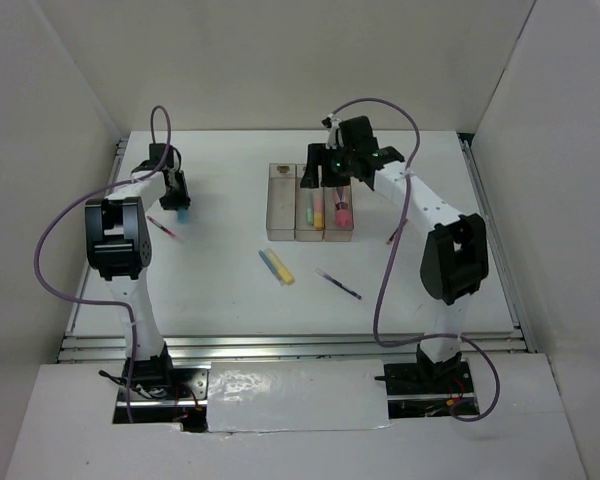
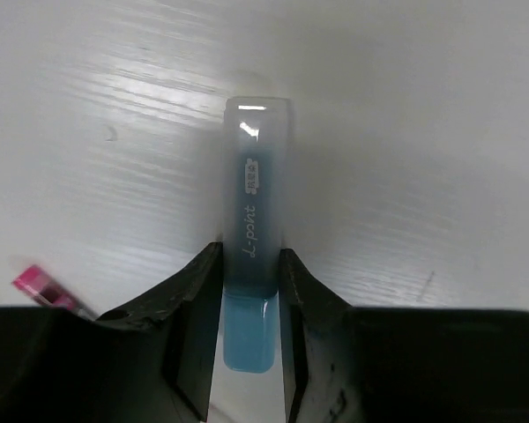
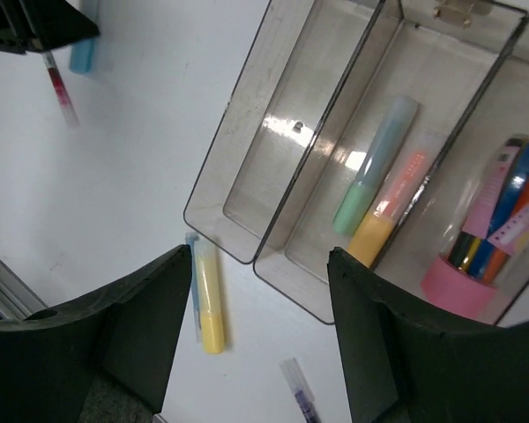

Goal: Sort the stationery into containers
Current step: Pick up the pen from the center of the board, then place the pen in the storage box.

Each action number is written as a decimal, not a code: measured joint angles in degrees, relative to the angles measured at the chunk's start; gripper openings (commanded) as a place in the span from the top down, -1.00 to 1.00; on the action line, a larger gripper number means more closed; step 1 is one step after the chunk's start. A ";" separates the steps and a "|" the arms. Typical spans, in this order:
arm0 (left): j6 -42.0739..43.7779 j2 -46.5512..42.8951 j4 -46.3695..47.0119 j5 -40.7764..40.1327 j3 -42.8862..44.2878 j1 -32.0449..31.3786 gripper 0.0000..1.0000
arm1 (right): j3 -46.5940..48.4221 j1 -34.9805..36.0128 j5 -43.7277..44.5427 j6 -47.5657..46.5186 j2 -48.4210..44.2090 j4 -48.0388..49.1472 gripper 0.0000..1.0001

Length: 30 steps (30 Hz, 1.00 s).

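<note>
Left gripper around one blue highlighter; three joined bins.

- Left arm and right arm: white tubular links with bulky black joint housings.
- Purple cable runs along each arm, base to wrist.
- Bases: black, with thin red wires beside them.
- Small green light on the right wrist.
- Left gripper and right gripper: matte black, wedge-shaped fingers with scuffed edges.
</note>
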 measured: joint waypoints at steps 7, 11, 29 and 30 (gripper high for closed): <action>-3.48 -7.45 0.42 7.82 -6.71 -4.63 1.00 | -12.15 -3.30 0.98 -2.14 -15.89 2.19 -0.39; -6.73 -16.63 1.03 10.12 -8.11 -11.89 1.00 | -18.84 -4.33 3.21 -4.57 -24.59 3.10 -0.39; -16.52 -7.65 2.84 6.75 7.26 -35.54 0.98 | -36.94 -7.10 8.22 -5.95 -38.23 2.12 -0.39; -16.65 -6.47 2.80 6.12 8.13 -36.33 0.97 | -37.09 -7.19 8.20 -5.97 -38.49 2.23 -0.39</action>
